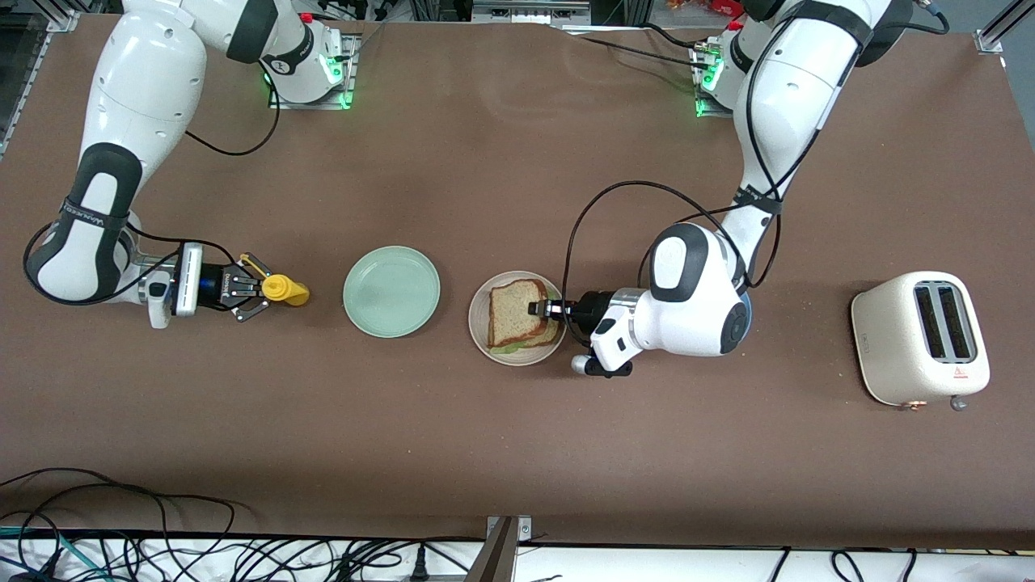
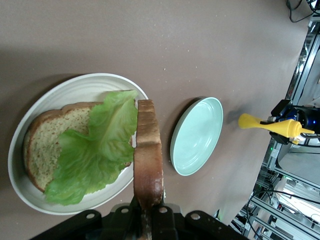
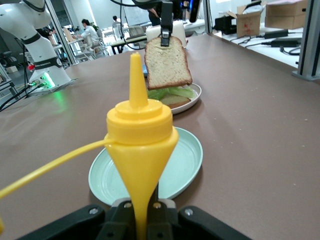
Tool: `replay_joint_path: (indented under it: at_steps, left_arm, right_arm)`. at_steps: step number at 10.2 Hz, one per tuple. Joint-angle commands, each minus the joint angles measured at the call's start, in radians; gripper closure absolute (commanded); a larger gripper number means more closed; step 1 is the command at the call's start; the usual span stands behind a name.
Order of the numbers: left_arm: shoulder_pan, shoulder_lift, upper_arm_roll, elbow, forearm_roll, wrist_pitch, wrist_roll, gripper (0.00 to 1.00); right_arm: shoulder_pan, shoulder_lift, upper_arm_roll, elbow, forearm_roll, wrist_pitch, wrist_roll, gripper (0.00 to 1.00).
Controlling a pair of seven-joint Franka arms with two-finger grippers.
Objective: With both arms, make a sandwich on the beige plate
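The beige plate (image 1: 479, 323) sits mid-table and carries a bread slice (image 2: 45, 145) with a ruffled lettuce leaf (image 2: 95, 150) on top. My left gripper (image 1: 540, 308) is shut on a second bread slice (image 1: 513, 311) by its crust and holds it in the air over the plate, above the lettuce. In the left wrist view this held slice (image 2: 148, 150) shows edge-on, running out from the gripper (image 2: 147, 215). My right gripper (image 1: 257, 288) hovers toward the right arm's end of the table, shut on a yellow squeeze bottle (image 1: 285, 289). The bottle's nozzle points up and away from the mint plate.
A mint green plate (image 1: 391, 291) lies between the yellow bottle and the beige plate. A cream toaster (image 1: 922, 338) stands toward the left arm's end of the table. A blue rim (image 1: 748, 311) peeks out under the left arm's wrist. Cables run along the table's front edge.
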State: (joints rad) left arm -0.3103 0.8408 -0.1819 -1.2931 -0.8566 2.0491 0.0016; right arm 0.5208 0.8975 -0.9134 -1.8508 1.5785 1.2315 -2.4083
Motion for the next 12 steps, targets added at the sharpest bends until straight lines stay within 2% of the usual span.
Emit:
replay_joint_path:
  at_steps: [1,2,3,4,5,6,7,8,12]
  left_arm:
    - [-0.012,0.015,0.012,0.009,-0.039,0.019,-0.002,1.00]
    - [-0.012,0.021,0.012,0.008,-0.039,0.020,0.001,1.00]
    - [-0.012,0.024,0.012,0.006,-0.039,0.020,0.004,1.00]
    - [-0.010,0.030,0.012,0.005,-0.038,0.020,0.011,0.91]
    - [-0.009,0.037,0.012,0.005,-0.038,0.020,0.012,0.68]
    - [-0.009,0.049,0.013,0.006,-0.035,0.020,0.017,0.34]
    - [-0.009,0.056,0.013,0.006,-0.035,0.020,0.024,0.12]
    - [-0.009,0.058,0.013,0.005,-0.033,0.020,0.038,0.02]
    - [0.002,0.058,0.022,0.003,-0.024,0.020,0.038,0.00]
  right_arm:
    - [-0.108,-0.005,0.126,-0.013,0.021,-0.024,-0.113,1.00]
    - [-0.160,0.001,0.190,-0.010,0.023,-0.018,-0.136,1.00]
    - [-0.182,0.004,0.218,-0.010,0.023,-0.017,-0.147,1.00]
    - [-0.183,0.005,0.220,-0.010,0.023,-0.018,-0.146,1.00]
    - [-0.185,0.005,0.220,-0.005,0.017,-0.020,-0.147,0.89]
    - [-0.185,0.008,0.220,-0.005,0.015,-0.015,-0.146,0.51]
    - [-0.185,0.014,0.222,-0.007,0.018,-0.014,-0.146,0.24]
    - [-0.186,0.023,0.222,-0.004,0.024,-0.017,-0.149,0.00]
    - [-0.225,0.024,0.215,0.041,0.008,0.003,-0.170,0.00]
